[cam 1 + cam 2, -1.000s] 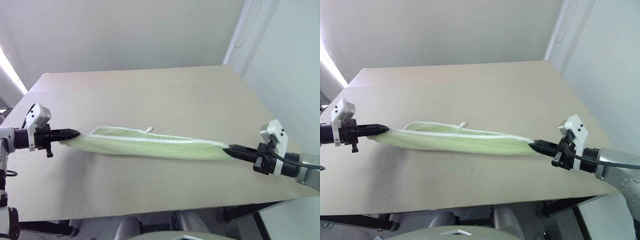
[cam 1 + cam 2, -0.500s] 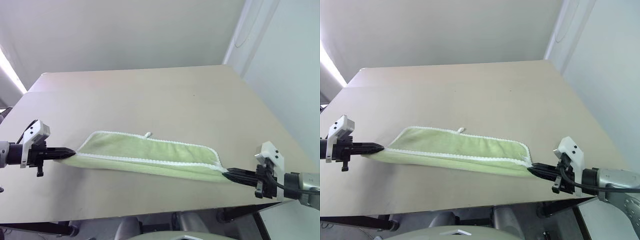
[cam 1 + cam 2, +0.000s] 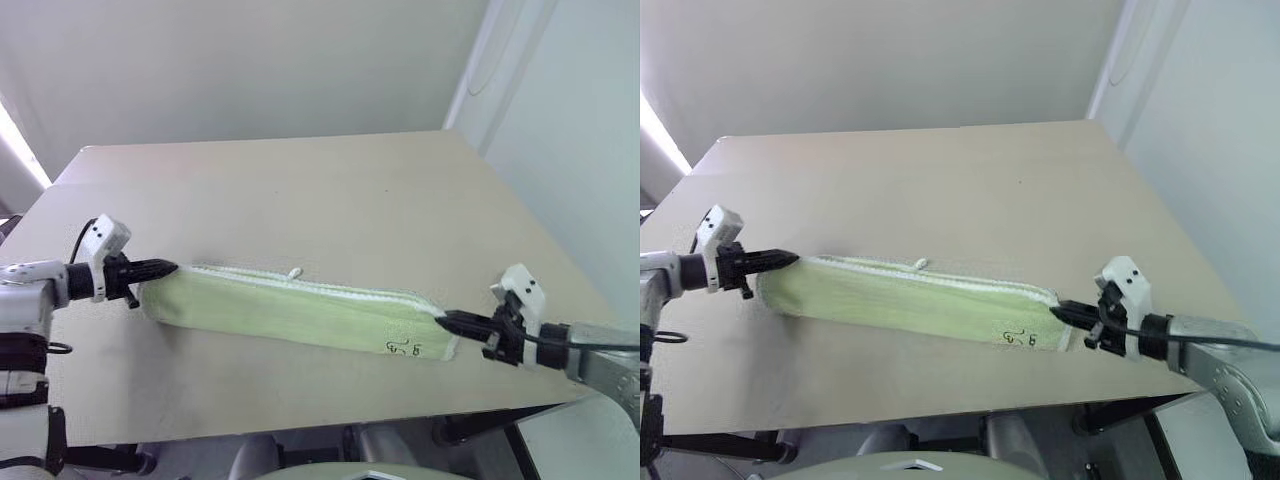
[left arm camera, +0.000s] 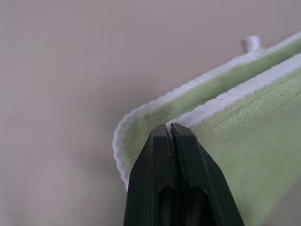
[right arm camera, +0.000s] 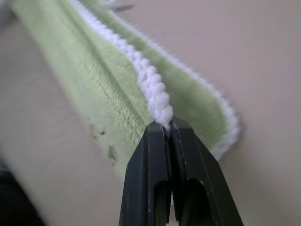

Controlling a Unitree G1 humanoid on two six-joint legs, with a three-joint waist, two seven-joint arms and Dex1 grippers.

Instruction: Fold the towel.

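Nearest you, along the front part of the table point(image 3: 300, 190), the towel point(image 3: 300, 312) lay stretched out as a long, narrow green strip, running from your left side to your right and slanting a little toward the front edge on the right. You had the left gripper point(image 3: 172, 267) at its left end, both black fingers clenched tight on the white stitched edge; in the left wrist view the fingers point(image 4: 160, 155) met with no gap, pinching the corner of the upper layer while a lower layer curved out beneath them. You had the right gripper point(image 3: 442, 318) at the opposite end, its fingers pressed together the same way on the white edge; the right wrist view showed the thick white stitching point(image 5: 153, 87) running straight into the closed tips. Between your two grippers the cloth was doubled over, with the white edges of both layers lying close together along the far side of the strip. Small dark scribbled marks point(image 3: 403, 348) sat on the near face of the towel close to the right end, just beside your right gripper. A little farther back, a small white loop tag point(image 3: 295, 272) stuck up from the far edge, somewhat left of the strip's middle. Beyond the towel you had bare tan tabletop reaching to the far edge, and past that a plain pale wall point(image 3: 250, 60).
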